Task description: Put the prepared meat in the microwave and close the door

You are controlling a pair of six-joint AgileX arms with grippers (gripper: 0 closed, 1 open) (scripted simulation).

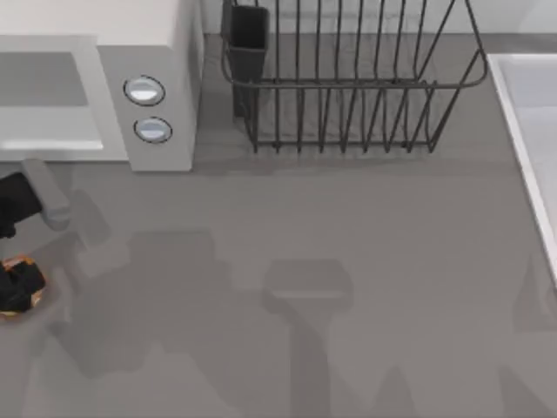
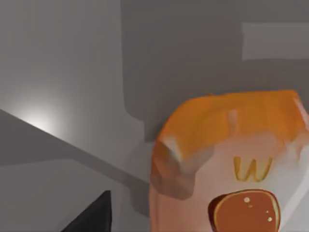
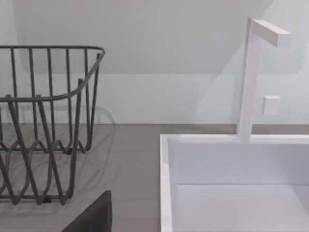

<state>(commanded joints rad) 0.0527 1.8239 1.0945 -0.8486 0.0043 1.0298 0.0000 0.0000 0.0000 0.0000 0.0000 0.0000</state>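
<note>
Worktop (image 1: 348,287): grey, flat, carrying all items listed.

Microwave (image 1: 165,35): white box, grey cavity open toward the worktop, two round buttons (image 1: 144,91) on the side panel; beyond the left pincer, up-table from it. Door (image 1: 39,139): judged to be the pale panel lying low at the cavity mouth, swung open.

Dish rack (image 1: 348,87): dark wire, well apart from the left pincer, toward the right arm's side. Seen side-on in the right wrist view, next to a white sink (image 3: 166,183) and tap (image 3: 248,77).

Left pincer (image 1: 17,287): dark, at the worktop's left edge, sitting over the prepared meat (image 1: 26,300). Finger spread: cannot tell. One dark finger (image 2: 94,217) beside the meat in the left wrist view.

Prepared meat: small orange-brown lump under the left pincer. Handling, as judged: light, soft, rounded, likely slippery; best taken across the middle, gently. Top view gives a mere orange rim; left wrist view adds pale patch, logo and dark-red disc.

Right pincer: near the sink, idle; spread not discernible.
</note>
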